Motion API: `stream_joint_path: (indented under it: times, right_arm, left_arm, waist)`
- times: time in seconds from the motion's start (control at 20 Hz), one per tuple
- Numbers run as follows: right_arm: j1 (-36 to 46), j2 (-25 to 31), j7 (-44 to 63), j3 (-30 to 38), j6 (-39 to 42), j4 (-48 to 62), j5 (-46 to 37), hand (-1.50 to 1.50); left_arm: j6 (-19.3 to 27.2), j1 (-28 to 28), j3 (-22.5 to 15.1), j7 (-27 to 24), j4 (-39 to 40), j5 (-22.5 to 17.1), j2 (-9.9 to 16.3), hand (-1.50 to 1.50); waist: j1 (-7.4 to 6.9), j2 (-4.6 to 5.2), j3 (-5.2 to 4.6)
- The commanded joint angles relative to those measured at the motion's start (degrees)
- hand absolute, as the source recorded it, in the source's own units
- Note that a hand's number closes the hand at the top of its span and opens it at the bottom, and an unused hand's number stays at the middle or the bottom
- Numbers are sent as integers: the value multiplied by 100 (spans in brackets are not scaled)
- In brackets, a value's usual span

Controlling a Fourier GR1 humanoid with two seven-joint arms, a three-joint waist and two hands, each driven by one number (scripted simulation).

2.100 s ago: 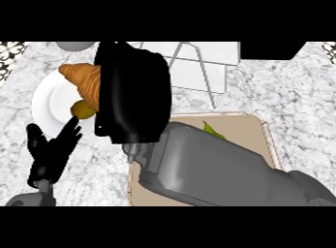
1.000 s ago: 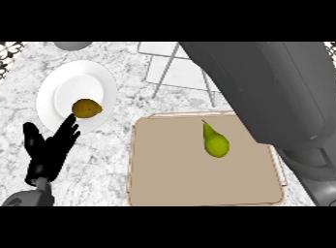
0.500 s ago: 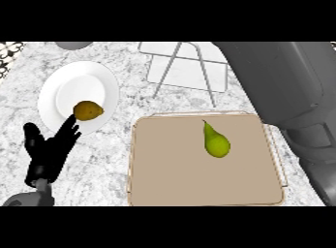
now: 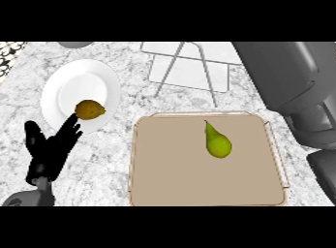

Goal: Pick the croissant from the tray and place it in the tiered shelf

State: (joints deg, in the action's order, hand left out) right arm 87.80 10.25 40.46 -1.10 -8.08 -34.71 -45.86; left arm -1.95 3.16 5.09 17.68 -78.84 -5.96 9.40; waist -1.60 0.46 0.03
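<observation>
Fingers spread and relaxed, the left hand (image 4: 50, 152) rests near the lower left of the head view with nothing in it, a fingertip just over the edge of the white plate (image 4: 63, 92). On that plate sits 1 small brownish-yellow round fruit (image 4: 89, 109). The right forearm (image 4: 299, 92) fills the right edge as a big grey mass running up past the top, and the right hand itself is out of sight, so I cannot tell what, if anything, it has hold of. Moving outward, the beige tray (image 4: 170, 179) lies on the marble counter (image 4: 128, 155) with only 1 green pear (image 4: 217, 141) on it; no croissant shows there or anywhere else I can see. Beyond the tray stands the wire tiered shelf (image 4: 188, 68), and the part of it in view holds nothing. My guess is that the croissant is off the tray and the placing is either under way or finished somewhere out of sight, but these pictures do not settle which.
</observation>
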Motion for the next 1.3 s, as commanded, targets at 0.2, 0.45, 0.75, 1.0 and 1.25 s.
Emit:
stream_joint_path:
  times: [0.2, 0.45, 0.75, 1.0, 1.25]
  right_arm:
    - [286, -142, -665, 276, -500, 765, 0, 150]
    - [409, -100, -762, 355, -347, 870, 20, 150]
    - [359, 337, -815, 853, -770, 918, 287, 150]
    - [287, 70, -672, 1075, -1442, 644, 436, -150]
    - [87, -134, -834, 1553, -1832, 151, 1015, -150]
  left_arm:
    - [167, 175, -22, -33, 228, 149, -112, 0]
    - [-15, 191, 176, -8, 265, 6, 96, 0]
    - [-104, 9, 64, -2, 18, -2, 55, 0]
    - [58, -14, 48, 17, 28, 85, -46, 0]
    - [150, 31, 24, 173, -114, 99, -96, 0]
  waist:
    - [-23, 17, -10]
    - [24, -4, -9]
    - [-33, 21, -4]
    - [37, -16, -4]
    - [93, -46, 1]
